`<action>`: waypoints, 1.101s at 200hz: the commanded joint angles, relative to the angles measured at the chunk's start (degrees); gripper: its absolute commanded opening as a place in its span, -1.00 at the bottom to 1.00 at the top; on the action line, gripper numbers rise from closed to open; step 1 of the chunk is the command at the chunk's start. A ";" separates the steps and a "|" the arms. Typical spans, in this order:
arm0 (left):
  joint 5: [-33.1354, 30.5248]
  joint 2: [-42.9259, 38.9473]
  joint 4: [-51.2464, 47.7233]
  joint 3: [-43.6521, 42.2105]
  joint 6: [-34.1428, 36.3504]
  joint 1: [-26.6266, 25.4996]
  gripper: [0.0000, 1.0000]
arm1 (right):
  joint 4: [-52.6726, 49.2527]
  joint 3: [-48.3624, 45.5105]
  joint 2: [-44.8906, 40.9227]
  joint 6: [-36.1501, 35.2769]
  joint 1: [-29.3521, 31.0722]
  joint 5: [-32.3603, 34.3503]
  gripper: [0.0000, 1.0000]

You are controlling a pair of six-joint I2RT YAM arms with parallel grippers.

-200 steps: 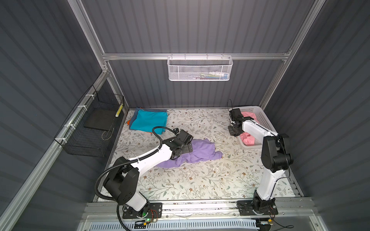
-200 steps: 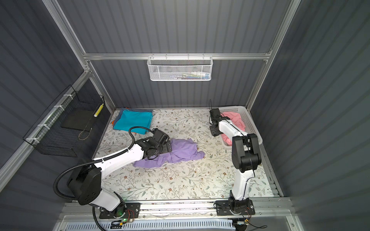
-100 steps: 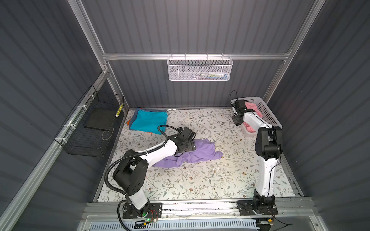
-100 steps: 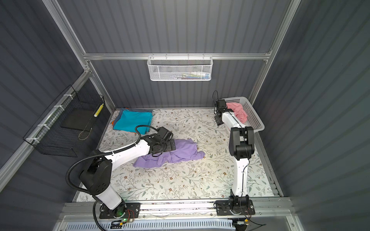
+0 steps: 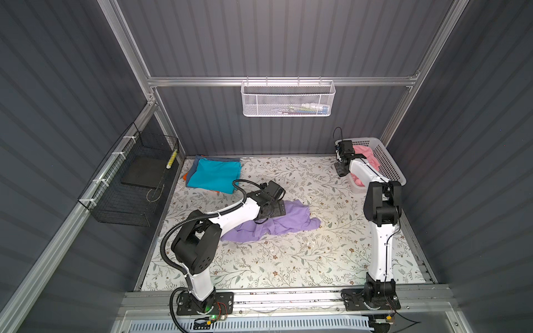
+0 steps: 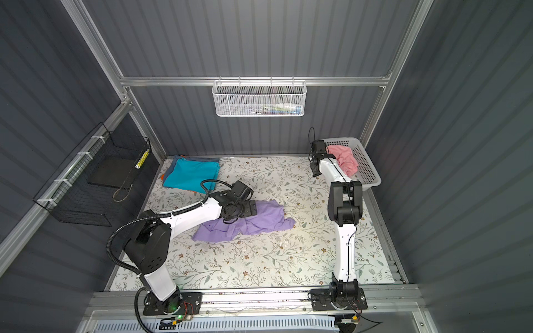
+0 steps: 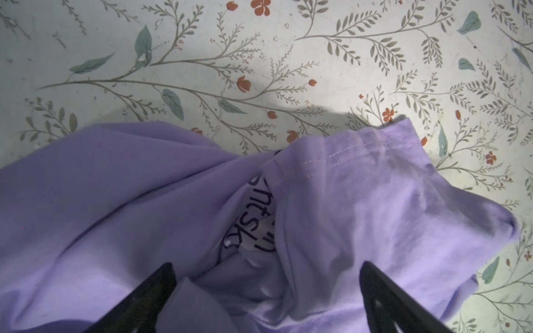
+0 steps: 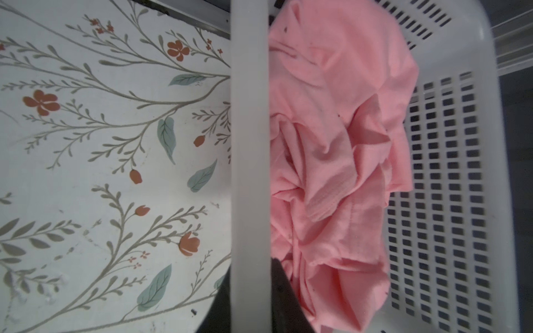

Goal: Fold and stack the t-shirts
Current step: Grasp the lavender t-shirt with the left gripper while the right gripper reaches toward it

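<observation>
L tool (image 7: 266, 268) spread over lavender tee (image 7: 115, 201), R tool (image 8: 250, 291) astride basket (image 8: 249, 129)

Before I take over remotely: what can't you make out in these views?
Right hand: fingers cut off by the right wrist view's edge; grip on white basket's rim unclear.
Lavender t-shirt's print: folds hide most, left wrist view.
T-shirts under the teal t-shirt: mostly covered by it, both top views.

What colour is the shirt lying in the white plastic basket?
The shirt is plain pink, shown best in the right wrist view.
</observation>
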 commanded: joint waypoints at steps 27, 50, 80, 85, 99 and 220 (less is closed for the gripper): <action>1.72 -1.99 -2.56 0.69 0.81 0.39 1.00 | -0.87 -3.01 -8.56 7.00 0.55 -0.39 0.13; 1.16 -5.31 -2.86 -1.46 0.29 0.11 0.99 | 3.00 -10.03 -17.29 11.01 2.03 -0.51 0.35; -8.20 -8.30 -7.19 0.15 2.60 -6.98 0.99 | 4.27 -18.37 -29.95 14.39 6.18 3.10 0.44; -10.24 -8.19 -8.40 0.81 2.93 -8.76 0.99 | 4.17 -19.89 -32.07 14.83 7.13 3.68 0.45; -13.37 -7.29 -11.37 1.74 2.75 -11.89 0.97 | 3.58 -24.52 -38.31 17.13 10.15 3.85 0.44; -18.49 -0.22 -9.32 -1.16 2.14 -12.33 0.11 | 4.35 -64.02 -69.58 36.41 27.44 -10.98 0.28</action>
